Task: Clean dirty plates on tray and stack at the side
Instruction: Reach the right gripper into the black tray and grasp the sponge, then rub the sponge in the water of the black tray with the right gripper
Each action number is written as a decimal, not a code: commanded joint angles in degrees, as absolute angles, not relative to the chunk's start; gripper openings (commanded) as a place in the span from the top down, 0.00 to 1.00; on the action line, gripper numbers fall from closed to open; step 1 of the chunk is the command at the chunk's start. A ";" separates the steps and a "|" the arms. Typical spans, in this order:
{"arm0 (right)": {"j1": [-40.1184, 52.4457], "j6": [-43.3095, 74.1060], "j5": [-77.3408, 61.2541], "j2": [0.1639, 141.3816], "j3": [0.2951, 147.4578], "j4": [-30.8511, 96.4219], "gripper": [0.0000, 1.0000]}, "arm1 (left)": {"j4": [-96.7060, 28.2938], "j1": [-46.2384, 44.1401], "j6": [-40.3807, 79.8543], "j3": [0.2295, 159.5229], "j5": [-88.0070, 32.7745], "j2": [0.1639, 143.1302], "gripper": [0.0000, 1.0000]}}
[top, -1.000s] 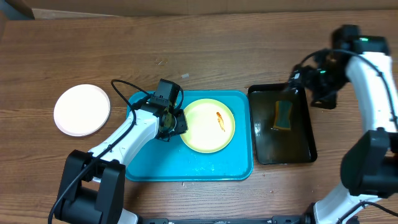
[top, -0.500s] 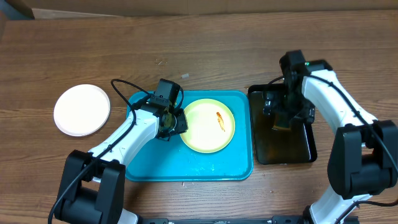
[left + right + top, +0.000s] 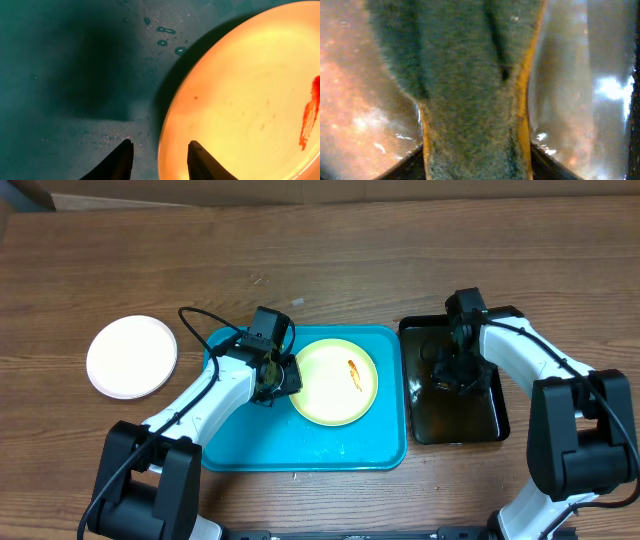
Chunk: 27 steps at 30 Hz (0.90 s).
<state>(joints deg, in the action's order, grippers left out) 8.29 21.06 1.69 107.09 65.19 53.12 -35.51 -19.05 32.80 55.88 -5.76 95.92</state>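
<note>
Overhead: left end effector [image 3: 288,383] straddles one yellow plate's rim, right end effector [image 3: 455,372] is closing on one sponge [image 3: 470,90]; one white plate [image 3: 131,357] aside.

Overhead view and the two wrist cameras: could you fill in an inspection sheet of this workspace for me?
Surface: wooden table.
Job's things: pale yellow plate with an orange-red smear, on the turquoise tray; white plate on the table, left of the tray.
Clutter: wet-looking black tray; droplets on the turquoise tray; small scraps on the table.
Grippers: left gripper astride the yellow plate's rim, grip unclear; right gripper closing on a green-and-yellow sponge.
Cables: black cable loops off the left arm.
Surroundings: nothing seen clearly.
</note>
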 commanded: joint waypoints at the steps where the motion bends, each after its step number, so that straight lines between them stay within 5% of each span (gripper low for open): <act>1: 8.25 21.02 2.24 106.13 64.29 53.01 0.78 | -35.31 -19.31 32.12 57.10 -5.34 96.33 0.60; 3: 8.25 21.02 2.26 106.13 64.29 53.21 0.92 | -35.31 -19.31 32.12 57.10 -5.34 96.33 0.60; 4: 8.25 21.02 2.26 106.13 64.29 53.19 0.83 | -35.31 -19.31 32.12 57.10 -5.34 96.33 0.60; 6: 8.25 21.04 2.28 106.13 64.29 52.90 0.23 | -35.31 -19.31 32.12 57.10 -5.34 96.33 0.59; 7: 8.25 21.04 2.31 106.13 64.29 52.69 0.18 | -35.31 -19.31 32.12 57.10 -5.34 96.33 0.59; 12: 8.25 20.99 2.50 106.13 64.29 49.36 0.16 | -35.33 -19.31 32.12 57.10 -5.37 96.33 0.59; 15: 8.25 21.02 2.48 106.13 64.29 47.75 0.23 | -35.33 -19.31 32.12 57.10 -5.37 96.33 0.59; 17: 8.25 21.02 2.48 106.13 64.29 46.96 0.38 | -35.33 -19.31 32.12 57.10 -5.37 96.33 0.59; 20: 8.25 20.99 2.48 106.15 64.29 46.30 0.78 | -35.33 -19.31 32.12 57.10 -5.34 96.33 0.59; 21: 8.25 20.99 2.50 106.15 64.29 46.26 0.78 | -35.33 -19.31 32.12 57.10 -5.34 96.33 0.59; 22: 8.25 20.99 2.48 106.15 64.29 46.17 0.75 | -35.33 -19.31 32.12 57.10 -5.34 96.33 0.59; 24: 8.25 20.86 2.48 106.15 64.29 45.60 0.34 | -35.33 -19.31 32.12 57.10 -5.34 96.33 0.59; 27: 8.25 20.47 2.50 106.13 64.29 43.46 0.20 | -35.33 -19.31 32.12 57.10 -5.34 96.33 0.59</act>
<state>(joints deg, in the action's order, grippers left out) 8.29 20.84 2.79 106.87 64.88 44.86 -35.51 -19.05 32.80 55.88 -5.76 95.92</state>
